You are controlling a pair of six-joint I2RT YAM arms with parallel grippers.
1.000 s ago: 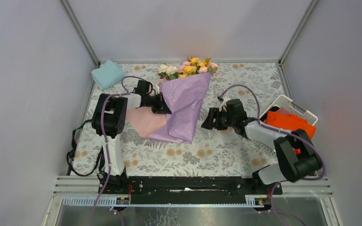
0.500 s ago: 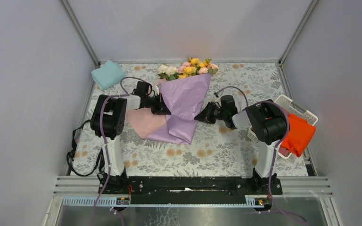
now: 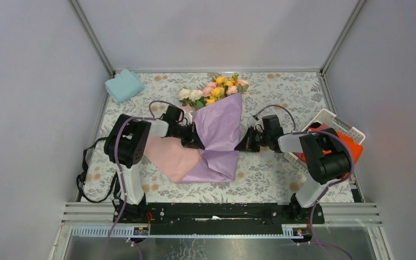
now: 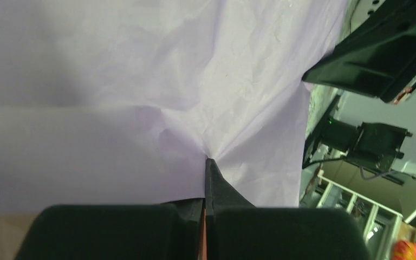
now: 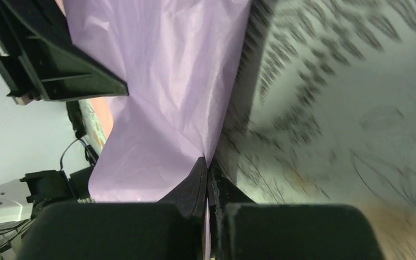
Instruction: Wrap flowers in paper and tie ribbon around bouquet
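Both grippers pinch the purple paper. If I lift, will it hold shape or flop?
Probably floppy: the paper puckers into creases where the left gripper pinches it. Likely light yet tear-prone; it looks thin, wrinkling at the right gripper too. The loose lower end may sag.

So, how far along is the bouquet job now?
Done: the paper is folded loosely around the flowers. In hand: the left pincer and right pincer each pinch a paper edge, shut. Remaining: tightening the wrap and tying; no ribbon shows in any view.
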